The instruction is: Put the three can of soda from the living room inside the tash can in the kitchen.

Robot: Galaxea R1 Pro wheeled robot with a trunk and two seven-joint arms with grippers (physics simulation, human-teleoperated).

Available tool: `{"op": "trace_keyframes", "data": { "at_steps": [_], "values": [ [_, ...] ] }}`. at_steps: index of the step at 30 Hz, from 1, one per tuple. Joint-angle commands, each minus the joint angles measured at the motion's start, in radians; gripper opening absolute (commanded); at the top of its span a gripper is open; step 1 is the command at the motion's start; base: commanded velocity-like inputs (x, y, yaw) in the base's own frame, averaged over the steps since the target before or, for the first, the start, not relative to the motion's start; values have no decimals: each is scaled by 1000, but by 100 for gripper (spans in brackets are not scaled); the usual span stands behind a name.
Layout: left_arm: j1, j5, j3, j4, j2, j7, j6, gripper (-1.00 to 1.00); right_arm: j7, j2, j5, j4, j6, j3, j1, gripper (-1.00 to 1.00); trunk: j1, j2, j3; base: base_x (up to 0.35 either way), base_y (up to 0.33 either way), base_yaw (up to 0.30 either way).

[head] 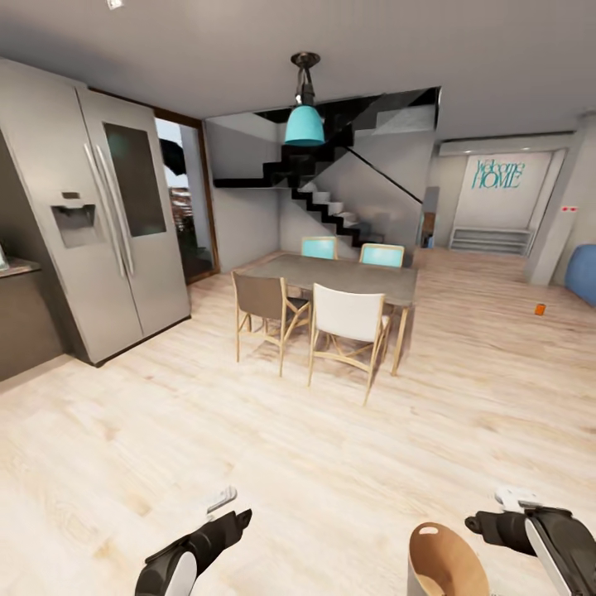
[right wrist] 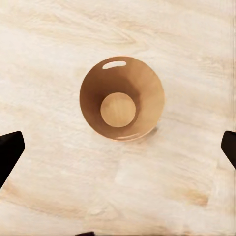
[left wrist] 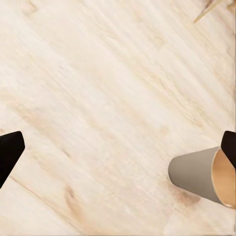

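The trash can stands on the pale wood floor just in front of me, grey-white outside and tan inside. My right gripper hovers beside it, open. The right wrist view looks straight down into the trash can, which holds nothing, with the right gripper empty. My left gripper is open and empty over bare floor; from the left wrist, the trash can stands off to one side of the left gripper. One orange soda can lies far off on the floor near the blue sofa.
A steel double-door fridge stands at the left beside a dark counter. Ahead is a dining table with several chairs, under a teal lamp. Stairs rise behind it. Open floor leads right towards the sofa.
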State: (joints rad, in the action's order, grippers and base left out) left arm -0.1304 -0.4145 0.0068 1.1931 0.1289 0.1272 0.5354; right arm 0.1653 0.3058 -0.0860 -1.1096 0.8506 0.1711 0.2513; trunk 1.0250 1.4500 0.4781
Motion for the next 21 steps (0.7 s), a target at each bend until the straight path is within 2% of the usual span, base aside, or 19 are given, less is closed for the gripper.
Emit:
{"op": "trace_keyframes", "data": {
  "at_steps": [1,3,7,14,18,21],
  "values": [
    [0,0,0,0,0,0,0,100,0,0,0,8,0,0,5,100,0,0,0,196,-235,-274],
    [0,0,0,-1,0,0,0,100,0,0,0,27,0,0,17,100,0,0,1,197,-237,-274],
    [0,1,-1,-5,0,-1,1,100,1,0,3,133,-9,-1,73,100,0,0,2,198,-247,-274],
    [0,4,-2,-21,-1,0,1,100,1,-4,5,158,-21,-8,85,100,0,0,3,180,-287,-278],
    [0,5,-1,-24,-1,0,1,100,5,-5,4,173,-66,-13,84,100,0,0,4,166,-303,-215],
    [0,5,6,-31,-22,0,0,100,5,-10,3,220,-98,-20,83,100,0,0,4,171,-303,-47]
  ]
}}
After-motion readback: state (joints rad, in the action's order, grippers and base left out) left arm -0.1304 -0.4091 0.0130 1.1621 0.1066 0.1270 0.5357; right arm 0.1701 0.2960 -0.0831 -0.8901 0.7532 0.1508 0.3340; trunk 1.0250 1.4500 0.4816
